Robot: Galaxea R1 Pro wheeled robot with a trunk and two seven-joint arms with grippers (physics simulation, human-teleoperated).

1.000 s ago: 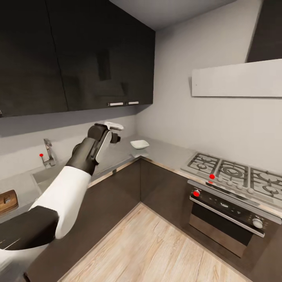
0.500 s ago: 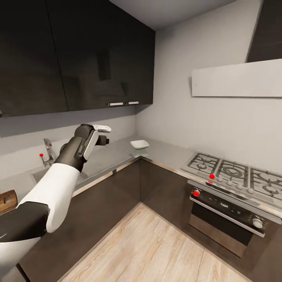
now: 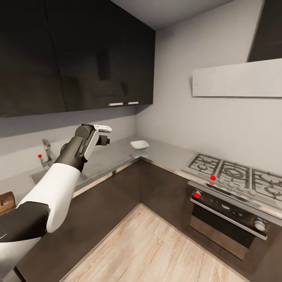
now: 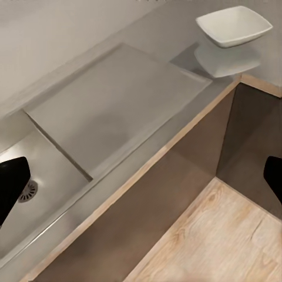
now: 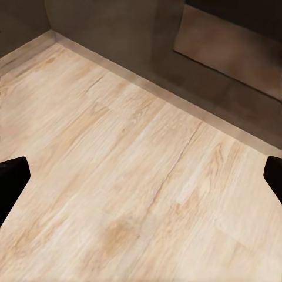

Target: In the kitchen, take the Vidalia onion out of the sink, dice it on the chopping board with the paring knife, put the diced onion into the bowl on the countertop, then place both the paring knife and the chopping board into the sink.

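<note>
My left gripper point(image 3: 103, 134) is open and raised above the grey countertop point(image 3: 164, 150), between the sink point(image 3: 37, 176) and the white bowl point(image 3: 139, 144). In the left wrist view the gripper point(image 4: 141, 179) looks down on the flat drainboard point(image 4: 117, 103), a corner of the basin with its drain point(image 4: 28, 191), and the bowl point(image 4: 234, 26), which looks empty. A corner of the brown chopping board point(image 3: 5, 199) shows at the far left edge. The Vidalia onion and the paring knife are out of view. My right gripper point(image 5: 141, 176) is open over the floor.
A chrome tap point(image 3: 47, 150) with a red knob stands behind the sink. A gas hob point(image 3: 235, 174) and an oven point(image 3: 227, 217) sit to the right. Black upper cabinets point(image 3: 78, 55) hang overhead. Pale wood floor point(image 3: 156, 250) lies in front of the counters.
My left arm has pulled back toward the sink, the gripper moving left from near the bowl. The view has shifted slightly since half a second ago.
</note>
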